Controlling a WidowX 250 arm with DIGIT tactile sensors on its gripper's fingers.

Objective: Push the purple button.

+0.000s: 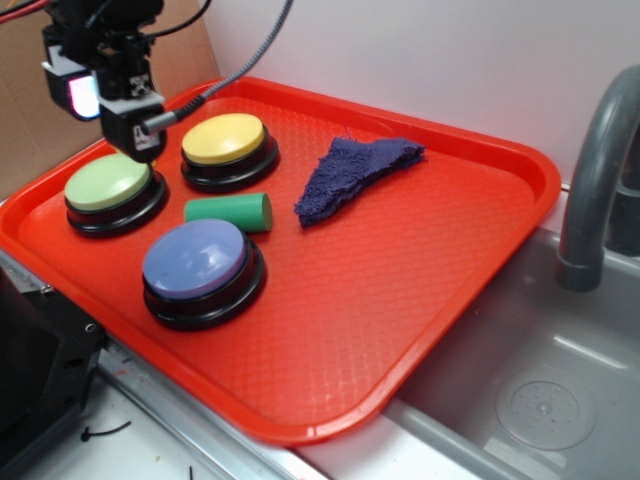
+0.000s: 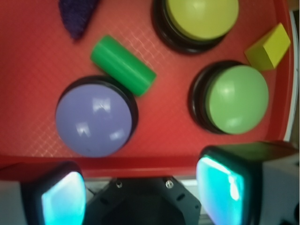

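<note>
The purple button (image 1: 196,260) sits dome-up, round, no long axis; gripper (image 2: 140,197) spread wide, empty.

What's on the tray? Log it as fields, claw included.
tray: red, beside a sink
purple button: nearest the front edge, untouched
green button: left
yellow button: rear
green cylinder: lying between the buttons
yellow block: by the green button
cloth: dark purple, crumpled
claw: open, raised above the green button
</note>
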